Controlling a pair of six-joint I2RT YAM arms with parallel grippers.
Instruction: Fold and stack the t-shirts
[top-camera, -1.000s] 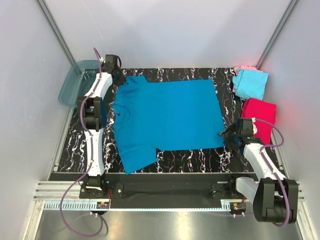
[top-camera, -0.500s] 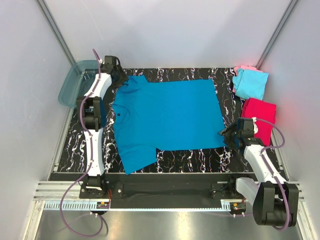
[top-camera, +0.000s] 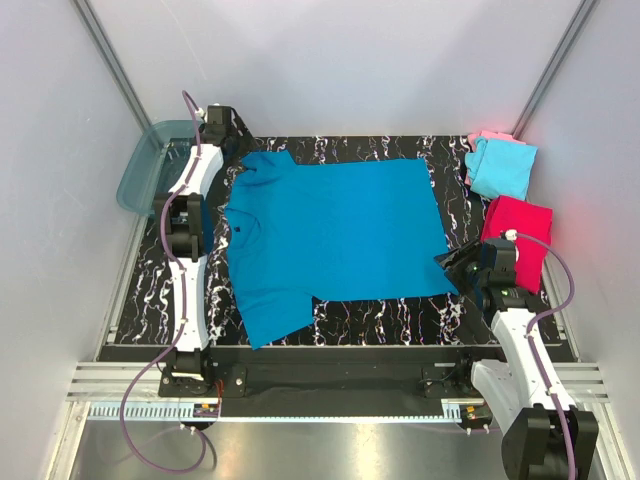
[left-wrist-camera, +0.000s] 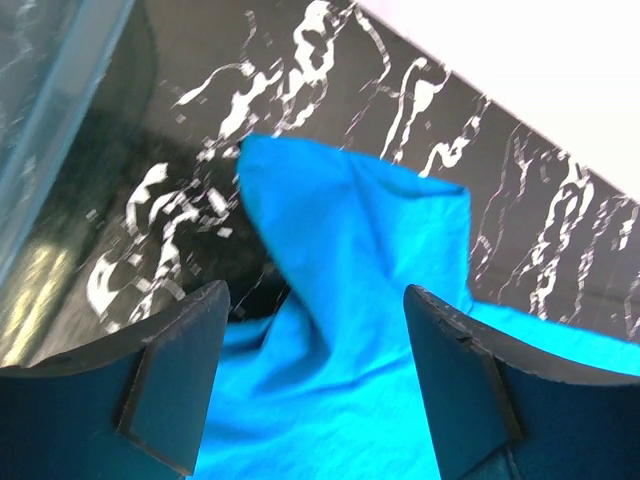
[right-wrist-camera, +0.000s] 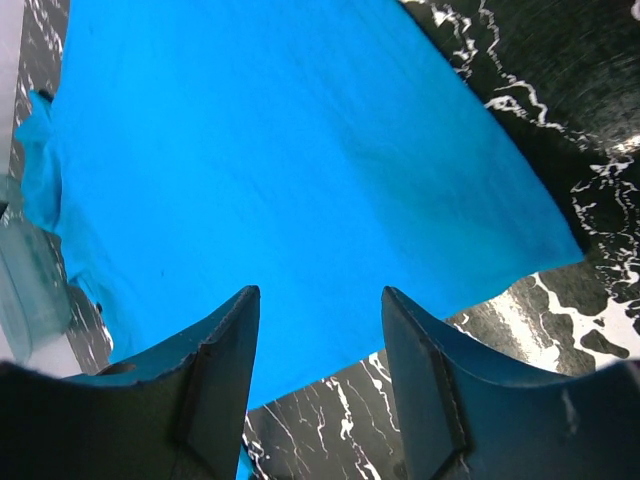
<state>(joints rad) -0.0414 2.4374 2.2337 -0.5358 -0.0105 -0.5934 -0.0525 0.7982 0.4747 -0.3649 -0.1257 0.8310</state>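
The large teal-blue t-shirt (top-camera: 335, 235) lies spread flat on the black marbled table (top-camera: 400, 310), collar to the left. Its far-left sleeve (left-wrist-camera: 350, 240) is bunched into a ridge. My left gripper (top-camera: 230, 150) hovers over that sleeve. In the left wrist view the left gripper (left-wrist-camera: 315, 295) is open, with the cloth lying loose below its jaws. My right gripper (top-camera: 455, 262) hangs over the shirt's near right corner. The right wrist view shows the right gripper (right-wrist-camera: 320, 295) open and empty above the hem (right-wrist-camera: 420, 300). Folded light cyan (top-camera: 503, 168), pale pink (top-camera: 487, 137) and magenta-red (top-camera: 520, 235) t-shirts lie at the right.
A translucent teal tub (top-camera: 150, 165) stands off the table's far left corner, beside the left arm. It also shows as a tub wall (left-wrist-camera: 60, 100) in the left wrist view. White walls close in the back and both sides.
The left gripper has opened, let go of the bunched sleeve and drawn slightly back. The right arm has lifted and pulled a little away from the shirt's corner, jaws still open.
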